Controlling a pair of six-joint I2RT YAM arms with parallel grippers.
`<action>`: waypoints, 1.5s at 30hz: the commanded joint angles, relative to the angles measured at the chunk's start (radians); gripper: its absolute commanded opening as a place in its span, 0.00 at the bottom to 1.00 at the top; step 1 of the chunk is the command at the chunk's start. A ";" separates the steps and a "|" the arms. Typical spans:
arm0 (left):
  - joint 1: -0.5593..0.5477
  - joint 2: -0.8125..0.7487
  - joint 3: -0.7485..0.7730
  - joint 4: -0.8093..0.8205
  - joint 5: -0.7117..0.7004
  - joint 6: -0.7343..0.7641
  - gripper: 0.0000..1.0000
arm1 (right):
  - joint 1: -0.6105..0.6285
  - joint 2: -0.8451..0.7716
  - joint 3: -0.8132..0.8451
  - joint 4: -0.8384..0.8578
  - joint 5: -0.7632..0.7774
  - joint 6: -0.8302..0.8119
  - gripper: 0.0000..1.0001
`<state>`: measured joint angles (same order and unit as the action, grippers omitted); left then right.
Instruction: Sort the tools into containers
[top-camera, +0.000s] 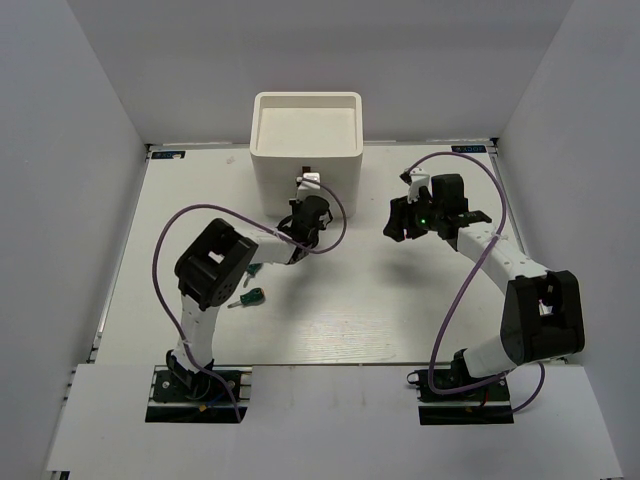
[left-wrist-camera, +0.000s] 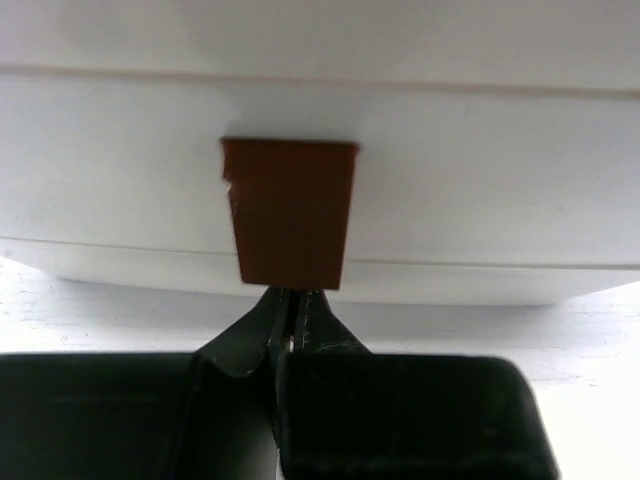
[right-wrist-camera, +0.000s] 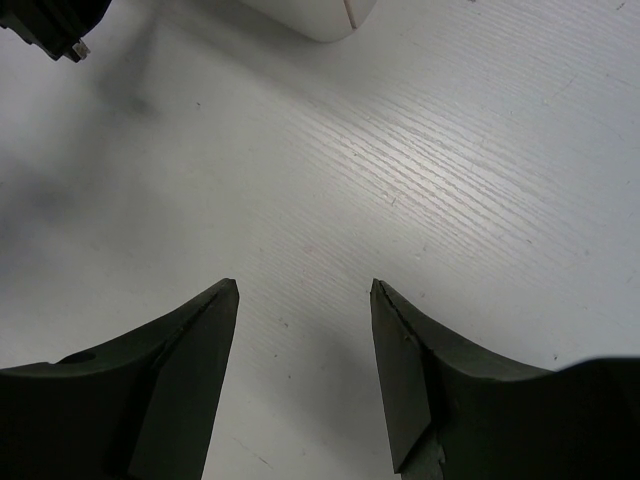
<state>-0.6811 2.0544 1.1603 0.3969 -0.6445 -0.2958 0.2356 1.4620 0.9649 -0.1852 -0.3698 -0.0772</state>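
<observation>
White tabletop (top-camera: 360, 310), left claw (left-wrist-camera: 292, 300) under drawer tab (left-wrist-camera: 290, 210)

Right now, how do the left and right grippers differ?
The left gripper has its fingers pressed together; the right gripper has its fingers spread wide. The left gripper sits just under the brown tab on the white organizer; the right gripper hangs over the table. Neither holds a tool.

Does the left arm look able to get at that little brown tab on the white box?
Probably yes. The left gripper sits just under the brown tab of the white organizer, with nothing between them, though it is shut.
</observation>
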 joint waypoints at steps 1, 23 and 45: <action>-0.001 -0.057 -0.040 -0.007 0.022 -0.005 0.00 | -0.007 0.000 0.011 0.003 -0.020 -0.010 0.62; -0.081 -0.223 -0.246 -0.110 0.000 -0.120 0.00 | -0.001 -0.003 0.023 0.009 -0.099 -0.047 0.62; 0.041 -0.718 -0.309 -0.837 0.129 -0.236 0.46 | 0.211 0.093 0.241 -0.511 -0.673 -0.941 0.35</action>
<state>-0.6785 1.3006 0.8860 -0.2127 -0.6155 -0.4965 0.3920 1.5116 1.1137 -0.5732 -0.9863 -0.8406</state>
